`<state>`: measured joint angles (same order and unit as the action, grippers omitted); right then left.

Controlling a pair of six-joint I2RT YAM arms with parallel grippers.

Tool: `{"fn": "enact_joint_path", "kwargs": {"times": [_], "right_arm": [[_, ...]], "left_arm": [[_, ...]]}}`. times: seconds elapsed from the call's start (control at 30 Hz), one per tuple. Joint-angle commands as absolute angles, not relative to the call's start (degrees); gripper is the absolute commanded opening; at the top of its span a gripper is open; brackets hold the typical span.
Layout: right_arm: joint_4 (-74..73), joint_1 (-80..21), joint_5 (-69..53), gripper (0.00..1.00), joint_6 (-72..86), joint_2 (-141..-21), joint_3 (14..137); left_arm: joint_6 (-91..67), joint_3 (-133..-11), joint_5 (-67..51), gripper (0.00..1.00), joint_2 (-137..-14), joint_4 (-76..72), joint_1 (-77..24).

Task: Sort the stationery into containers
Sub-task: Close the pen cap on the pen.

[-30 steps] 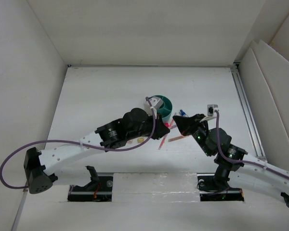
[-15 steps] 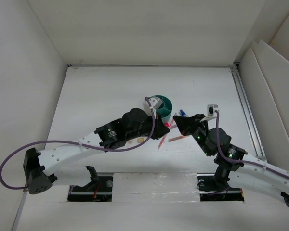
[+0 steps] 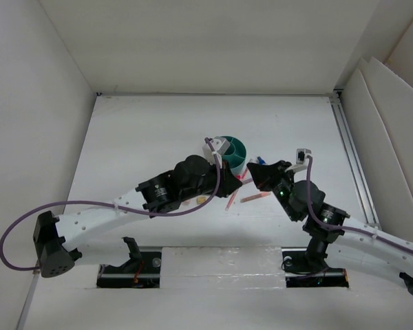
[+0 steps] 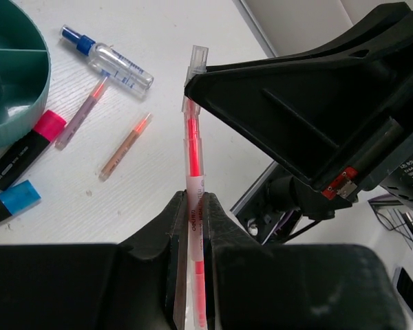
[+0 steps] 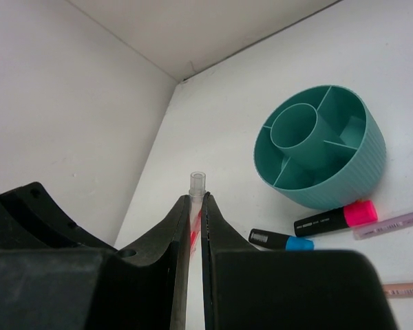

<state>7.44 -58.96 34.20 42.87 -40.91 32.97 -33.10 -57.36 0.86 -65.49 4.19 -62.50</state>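
A thin pink-red pen (image 4: 192, 137) with a clear cap (image 5: 196, 184) hangs above the table, held at both ends. My left gripper (image 4: 195, 206) is shut on its body. My right gripper (image 5: 195, 203) is shut on its capped end. The two grippers (image 3: 235, 180) (image 3: 251, 177) meet tip to tip just right of the teal organizer (image 3: 230, 150) (image 5: 320, 155). Beside it on the table lie a pink-ended marker (image 4: 27, 148), a blue-ended marker (image 4: 7, 203), two thin pens (image 4: 82, 113) (image 4: 126, 146) and a clear bottle (image 4: 117, 63).
A small tan block (image 3: 200, 200) lies under the left forearm. White walls close the table on the left, back and right. A metal rail (image 3: 351, 151) runs along the right edge. Both arm bases sit at the near edge.
Both grippers, still joined on the pen, have drifted slightly left and away from the bases. Nothing was let go or taken.
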Motion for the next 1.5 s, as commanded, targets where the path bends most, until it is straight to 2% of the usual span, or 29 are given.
{"fn": "enact_joint_path", "kwargs": {"times": [0.0,0.6,0.67,0.77,0.9,0.97,1.47], "right_arm": [[3.78,-59.41,35.68,0.0,44.64,-41.92,34.63],[3.25,-59.41,32.17,0.0,44.12,-41.75,35.86],[3.25,-59.41,32.17,0.04,44.12,-41.75,35.86],[3.25,-59.41,30.59,0.04,43.6,-41.22,36.39],[3.25,-59.41,30.06,0.04,43.59,-40.61,36.39],[3.25,-59.41,29.54,0.0,42.98,-40.61,36.39],[3.25,-59.41,28.73,0.0,36.65,-39.55,35.16]], "left_arm": [[-34.01,-57.22,2.81,0.0,-64.25,-5.36,-62.31],[-32.87,-55.02,3.43,0.0,-65.48,-8.79,-62.31],[-32.35,-54.41,3.43,0.0,-65.48,-10.19,-62.31],[-32.34,-53.88,3.43,0.0,-64.95,-10.72,-62.31],[-31.29,-53.27,3.43,0.0,-64.43,-12.47,-62.31],[-31.29,-53.26,3.43,0.0,-63.9,-13.09,-62.31],[-29.44,-51.33,1.85,0.0,-61.52,-14.85,-62.31]]}}
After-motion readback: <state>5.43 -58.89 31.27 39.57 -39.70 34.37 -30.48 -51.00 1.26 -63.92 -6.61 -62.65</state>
